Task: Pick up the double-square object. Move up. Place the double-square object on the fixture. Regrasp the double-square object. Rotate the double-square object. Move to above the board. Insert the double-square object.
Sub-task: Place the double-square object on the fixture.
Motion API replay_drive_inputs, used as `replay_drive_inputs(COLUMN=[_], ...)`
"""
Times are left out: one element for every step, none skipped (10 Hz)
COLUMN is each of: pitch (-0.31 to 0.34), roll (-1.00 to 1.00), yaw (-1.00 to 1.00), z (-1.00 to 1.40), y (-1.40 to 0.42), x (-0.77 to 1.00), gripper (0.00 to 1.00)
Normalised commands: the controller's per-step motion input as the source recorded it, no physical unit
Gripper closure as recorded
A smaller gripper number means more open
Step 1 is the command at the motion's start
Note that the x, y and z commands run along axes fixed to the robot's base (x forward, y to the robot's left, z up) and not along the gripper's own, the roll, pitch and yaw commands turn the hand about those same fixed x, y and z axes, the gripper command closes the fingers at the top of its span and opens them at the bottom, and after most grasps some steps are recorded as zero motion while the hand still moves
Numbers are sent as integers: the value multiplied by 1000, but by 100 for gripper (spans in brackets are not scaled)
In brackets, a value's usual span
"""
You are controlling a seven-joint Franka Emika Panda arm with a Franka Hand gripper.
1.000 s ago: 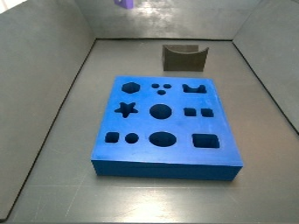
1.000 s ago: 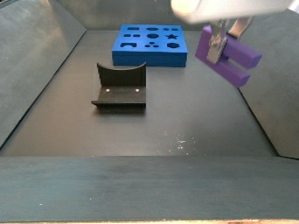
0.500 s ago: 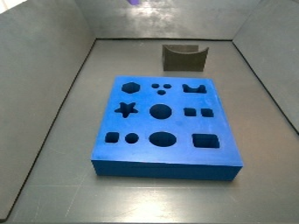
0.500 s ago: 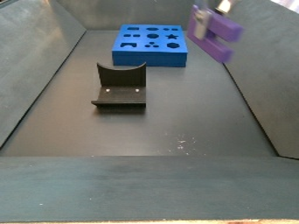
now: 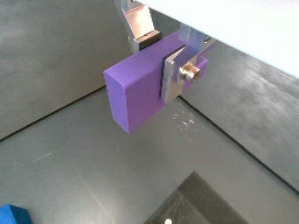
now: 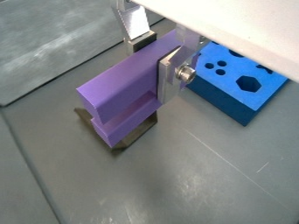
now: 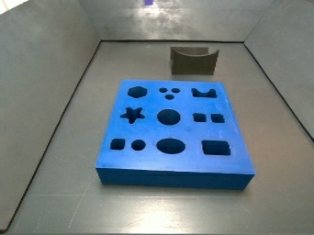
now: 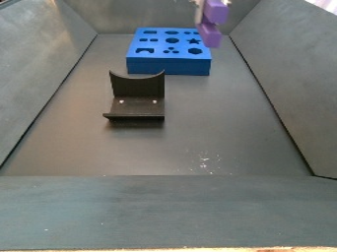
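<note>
The double-square object (image 5: 140, 87) is a purple block with a stepped side. My gripper (image 5: 158, 66) is shut on it, one silver finger (image 5: 176, 74) on its near face and the other finger (image 5: 142, 31) behind it. In a wrist view the object (image 6: 117, 94) hangs above the dark fixture (image 6: 131, 140), with the blue board (image 6: 239, 83) beyond. In a side view the object (image 8: 214, 20) is high at the frame's top edge, near the board (image 8: 168, 67). The fixture (image 8: 136, 98) stands apart on the floor. Only a purple sliver (image 7: 149, 3) shows in a side view.
The board (image 7: 185, 131) lies flat in the middle of the grey tray floor, with the fixture (image 7: 193, 61) behind it near the back wall. Sloping grey walls (image 8: 39, 59) enclose the tray on all sides.
The gripper has carried the double-square object upward and away, toward the board's end of the tray. It has almost left the top of one side view.
</note>
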Motion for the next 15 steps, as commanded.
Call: replay_drive_inputs(pitch=[205, 185, 179, 165, 161, 158, 16, 16, 12, 16, 27, 51, 65, 86, 96], roll=[69, 56, 53, 53, 53, 52, -1000, -1000, -1000, -1000, -1000, -1000, -1000, -1000, -1000], yaw=[-95, -42, -25, -2, 6, 17, 30, 22, 14, 6, 2, -6, -11, -23, -34], z=[43, 32, 27, 22, 14, 13, -271, -274, -235, -170, -134, -73, -51, -29, -26], y=[-112, -74, -60, -31, -21, -10, -215, -199, -141, -87, -58, -13, 5, 28, 36], x=[1000, 1000, 1000, 851, 788, 667, 1000, 1000, 1000, 1000, 1000, 894, 832, 723, 645], gripper=[100, 100, 100, 100, 100, 100, 100, 100, 100, 100, 100, 100, 100, 100, 100])
